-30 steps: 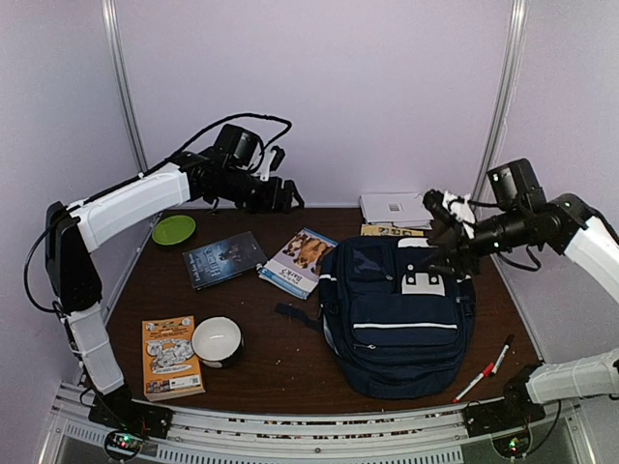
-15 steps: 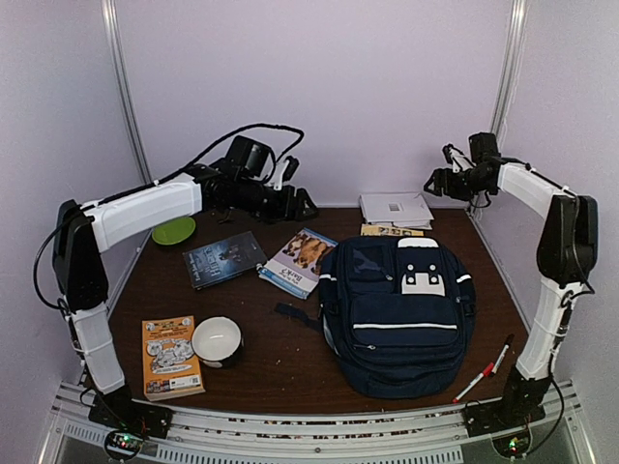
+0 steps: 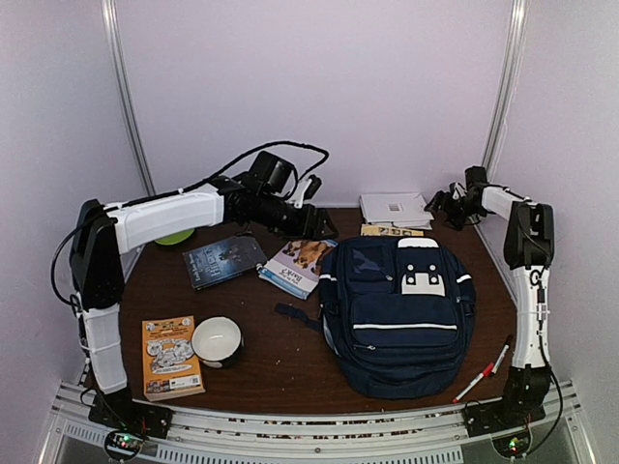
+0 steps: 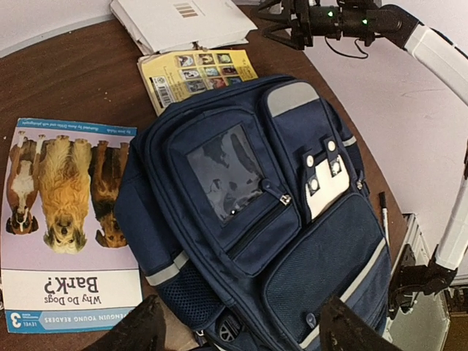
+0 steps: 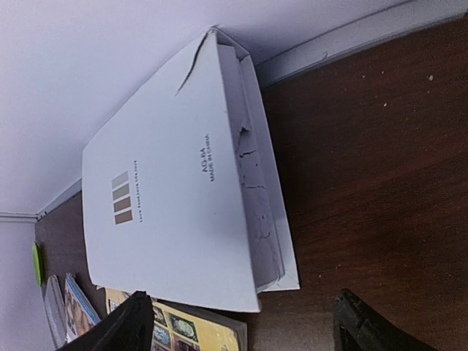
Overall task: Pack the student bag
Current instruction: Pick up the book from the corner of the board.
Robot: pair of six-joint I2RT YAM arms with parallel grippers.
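1. The brown table point(image 3: 290, 372) carries everything here.
2. The student bag point(image 3: 397, 319) lies flat on its back, right of the table's middle, front pocket up and its top toward the far wall.
3. My left claw point(image 4: 241, 333) hangs above the bag's far left corner, fingers spread wide, holding nothing.
4. My right claw point(image 5: 241, 325) is at the far right corner, also spread wide and empty, facing a white box point(image 5: 175, 212).
5. That box rests on a yellow book point(image 4: 196, 73) just beyond the bag's top.
6. A dog book point(image 4: 66, 219) lies just beside the bag's left side, with a dark book point(image 3: 223, 259) further left.
7. An orange book point(image 3: 170, 358) and a white bowl point(image 3: 217, 340) sit side by side at the near left.
8. Two pens point(image 3: 481, 372) lie by the bag's near right corner.
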